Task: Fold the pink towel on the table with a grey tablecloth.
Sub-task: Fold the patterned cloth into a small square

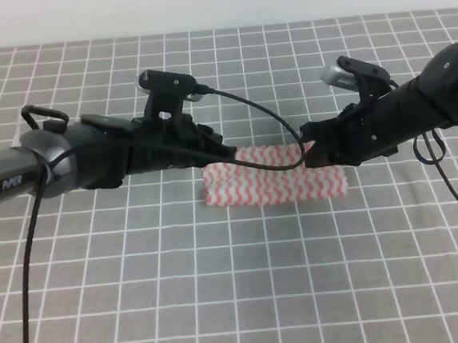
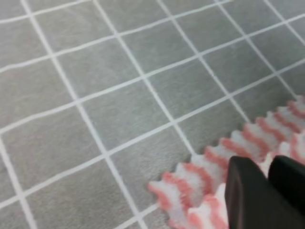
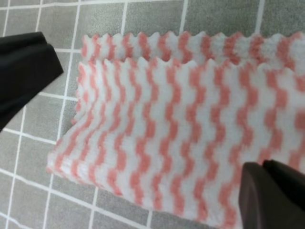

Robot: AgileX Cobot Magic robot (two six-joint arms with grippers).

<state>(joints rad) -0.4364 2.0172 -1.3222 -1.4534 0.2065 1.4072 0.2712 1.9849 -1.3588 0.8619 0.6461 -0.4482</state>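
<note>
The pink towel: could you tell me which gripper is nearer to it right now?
Neither is clearly nearer. The left gripper is at the pink towel's far left corner; the right gripper is at its far right edge. Both overlap the cloth.

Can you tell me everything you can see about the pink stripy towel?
The pink towel is thin, soft-looking cloth with pink-and-white wavy zigzag stripes and toothed edges. It lies on the grey tablecloth near the middle, already folded: in the right wrist view an upper layer sits over a lower one whose edge peeks out at the far side. It looks like a wide rectangle. The left gripper and right gripper are at its two far corners.
</note>
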